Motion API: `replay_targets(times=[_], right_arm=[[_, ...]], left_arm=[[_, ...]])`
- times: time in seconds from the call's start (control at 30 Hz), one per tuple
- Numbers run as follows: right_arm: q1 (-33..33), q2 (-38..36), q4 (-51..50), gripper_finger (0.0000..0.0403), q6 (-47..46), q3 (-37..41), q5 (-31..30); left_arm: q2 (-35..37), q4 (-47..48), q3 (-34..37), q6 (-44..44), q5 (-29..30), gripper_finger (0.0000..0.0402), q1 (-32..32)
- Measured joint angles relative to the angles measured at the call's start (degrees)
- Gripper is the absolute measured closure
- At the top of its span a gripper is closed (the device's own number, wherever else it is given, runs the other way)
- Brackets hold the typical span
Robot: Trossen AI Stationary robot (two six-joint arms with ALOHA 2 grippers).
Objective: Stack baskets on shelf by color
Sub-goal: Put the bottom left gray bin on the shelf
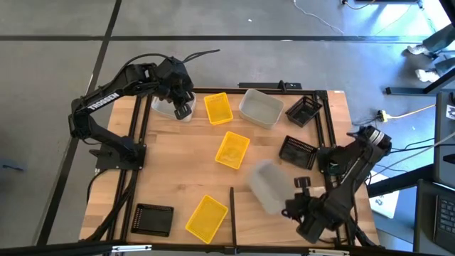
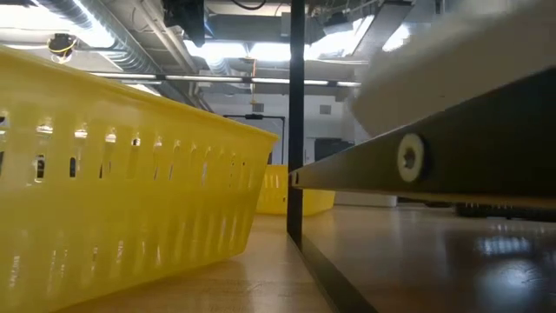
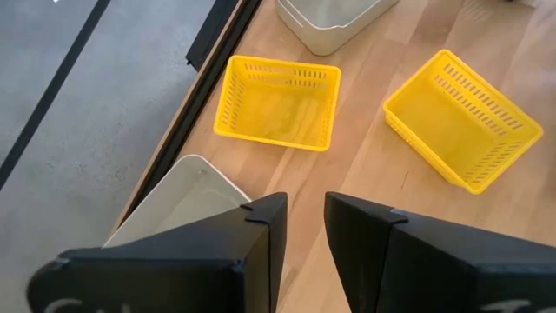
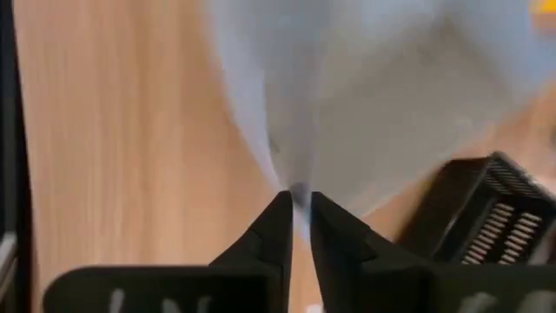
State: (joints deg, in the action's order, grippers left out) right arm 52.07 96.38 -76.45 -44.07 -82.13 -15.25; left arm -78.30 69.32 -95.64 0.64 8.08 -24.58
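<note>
My right gripper point(image 4: 297, 202) is shut on a translucent grey-white basket point(image 1: 269, 186), blurred, above the shelf's point(image 1: 178, 171) near right part, beside the thin dark divider point(image 1: 232, 206). My left gripper point(image 3: 304, 217) hangs open at the far left, above another grey-white basket point(image 3: 178, 204), touching nothing. Three yellow baskets point(image 1: 218, 108) point(image 1: 232, 149) point(image 1: 207, 217) rest on their bottoms, open side up. So do three black ones point(image 1: 304, 110) point(image 1: 296, 151) point(image 1: 154, 219) and a third grey-white one point(image 1: 261, 107). My right gripper pinches a thin edge of the grey-white basket's wall point(image 4: 294, 184) between its two fingertips. The fingers come steeply from above. The basket spreads away beyond the fingers, tilted; in the low view its pale blur point(image 2: 452, 61) is well above the wood.
In the low view a yellow basket point(image 2: 130, 191) fills the near left, the upright divider point(image 2: 295, 122) stands at centre, and a dark slanted bar point(image 2: 434, 161) crosses the right. A dark frame point(image 1: 330, 128) runs along the shelf's edges. Bare wood lies at left centre.
</note>
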Motion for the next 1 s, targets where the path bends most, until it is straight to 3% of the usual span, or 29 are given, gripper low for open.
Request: replay_targets(times=[0.17,0.47,1.0], right_arm=[[0.40,2.79,3.48,0.0367,3.99,0.04,3.10],[0.42,3.71,4.01,0.0370,3.31,0.04,5.71],[3.84,3.60,5.64,0.0399,-3.97,0.04,26.20]], left_arm=[[0.01,-0.02,-0.01,0.03,0.00,0.0331,0.00],[0.01,0.00,-0.01,0.05,0.00,0.0331,0.00],[0.01,0.00,0.00,1.54,0.00,0.0331,0.00]])
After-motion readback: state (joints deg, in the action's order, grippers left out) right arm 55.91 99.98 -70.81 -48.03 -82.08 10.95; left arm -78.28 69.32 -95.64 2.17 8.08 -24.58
